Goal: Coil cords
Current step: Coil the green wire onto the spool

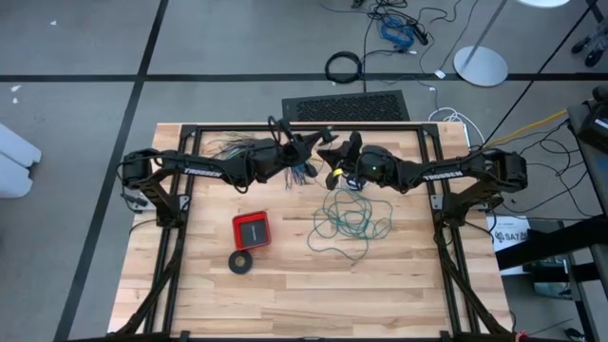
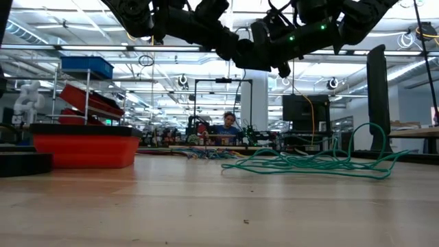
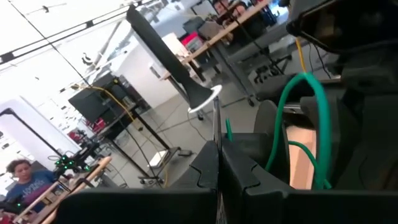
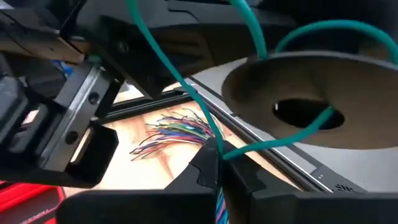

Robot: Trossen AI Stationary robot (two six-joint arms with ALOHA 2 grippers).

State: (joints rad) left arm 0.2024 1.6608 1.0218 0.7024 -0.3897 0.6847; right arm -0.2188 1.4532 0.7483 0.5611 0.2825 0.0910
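Presently catalogued, left to right. Surface: pale wooden table (image 1: 285, 294) with black frame rails, on a grey floor crossed by dark lines. Left arm reaches from the left edge toward centre; left gripper (image 1: 312, 142) held in the air, jaws clenched, a strand of teal-green wire (image 1: 350, 220) running right at its fingertips, though whether it is pinched cannot be told. Fanned bundle of many-coloured wires (image 1: 228, 148) lies behind and beneath that arm. Nearer the front, to the left of both jaws: red square tray (image 1: 252, 229), and a black tape-like ring (image 1: 241, 261) just in front of it. Right gripper (image 1: 334, 151) faces the left one closely, jaws clenched on the teal-green wire; the loose tangle lies on the wood below and in front of these jaws. Room beyond: benches, monitors, red bins (image 2: 86, 149), a seated person in blue (image 2: 228, 127).
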